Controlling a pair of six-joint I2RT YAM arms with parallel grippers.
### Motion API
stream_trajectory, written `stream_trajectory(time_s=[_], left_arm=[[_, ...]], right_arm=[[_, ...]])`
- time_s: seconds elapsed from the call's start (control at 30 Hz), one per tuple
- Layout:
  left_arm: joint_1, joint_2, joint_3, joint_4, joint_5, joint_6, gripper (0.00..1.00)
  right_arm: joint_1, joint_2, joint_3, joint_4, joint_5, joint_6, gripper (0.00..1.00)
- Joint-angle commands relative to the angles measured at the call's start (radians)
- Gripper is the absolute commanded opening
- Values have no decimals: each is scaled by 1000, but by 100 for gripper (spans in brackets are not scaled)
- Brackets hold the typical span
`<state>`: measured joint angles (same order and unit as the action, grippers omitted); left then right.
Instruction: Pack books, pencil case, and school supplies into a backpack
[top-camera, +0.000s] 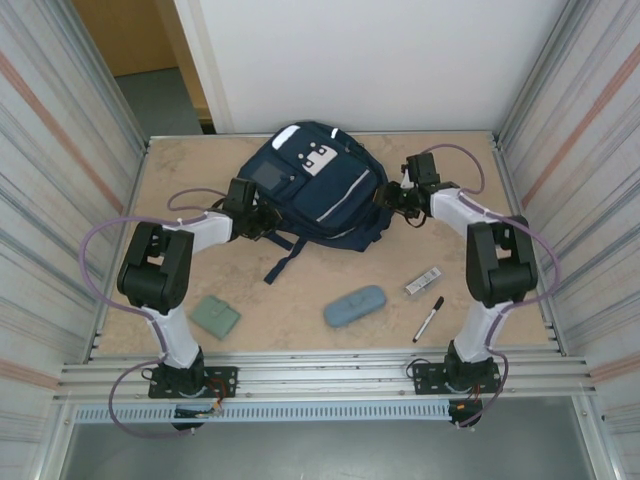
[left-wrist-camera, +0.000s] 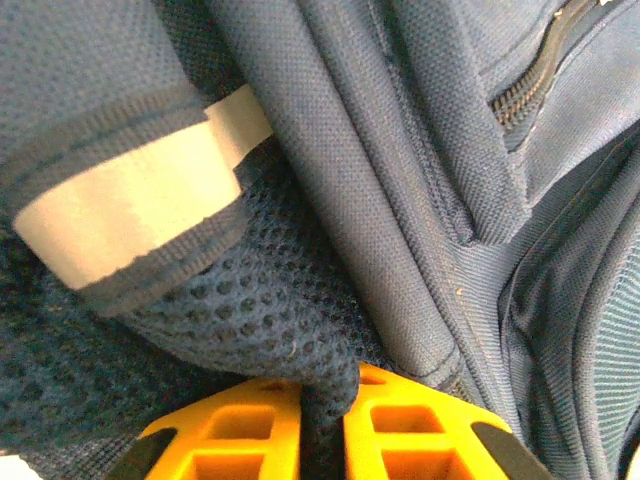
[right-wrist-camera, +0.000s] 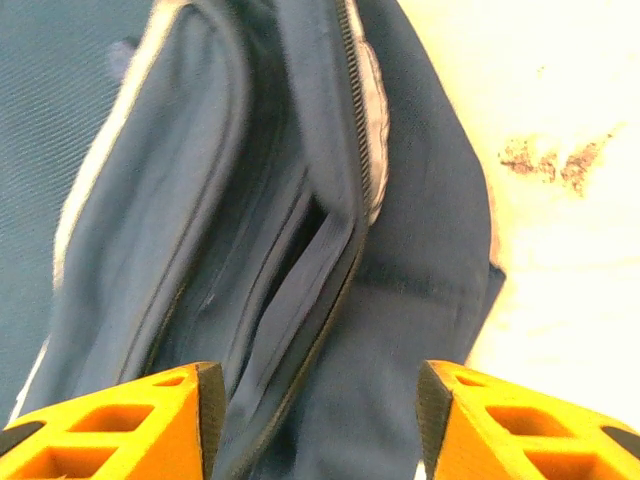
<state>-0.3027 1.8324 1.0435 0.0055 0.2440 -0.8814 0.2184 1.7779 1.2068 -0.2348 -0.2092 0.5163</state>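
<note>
Navy-blue fabric backpack (top-camera: 315, 190) with white patches lies at the far middle of the beige table (top-camera: 300, 290). At its left side, the left gripper (left-wrist-camera: 325, 400) pinches a fold of its dark mesh between orange fingers. The right gripper (right-wrist-camera: 320, 400) stands spread over the backpack's zippered right edge. Nearer the arms, apart from each other, lie a blue-grey oblong pencil case (top-camera: 354, 305), a grey-green square pad (top-camera: 216, 316), a black marker pen (top-camera: 429, 318) and a small silvery bar (top-camera: 423, 280).
</note>
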Motion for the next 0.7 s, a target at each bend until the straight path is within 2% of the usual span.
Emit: stream_trajectory(time_s=[0.0, 0.07, 0.2, 0.33, 0.43, 0.53, 0.67], left_arm=[[-9, -48, -16, -8, 5, -8, 21], [-3, -48, -13, -33, -29, 6, 30], [12, -31, 2, -62, -73, 51, 37], [19, 45, 124, -171, -128, 138, 39], [18, 82, 156, -196, -138, 141, 39], [16, 64, 105, -134, -134, 108, 33], [12, 38, 77, -120, -131, 102, 7]], right_arm=[[38, -181, -71, -1, 93, -44, 55], [75, -224, -107, -7, 99, -46, 55], [191, -254, -138, -43, 129, -53, 56], [263, -235, -144, -50, 125, -33, 56], [290, -203, -142, -40, 122, -17, 56], [307, -143, -131, -22, 108, -4, 56], [326, -60, -124, 26, 102, 22, 54]])
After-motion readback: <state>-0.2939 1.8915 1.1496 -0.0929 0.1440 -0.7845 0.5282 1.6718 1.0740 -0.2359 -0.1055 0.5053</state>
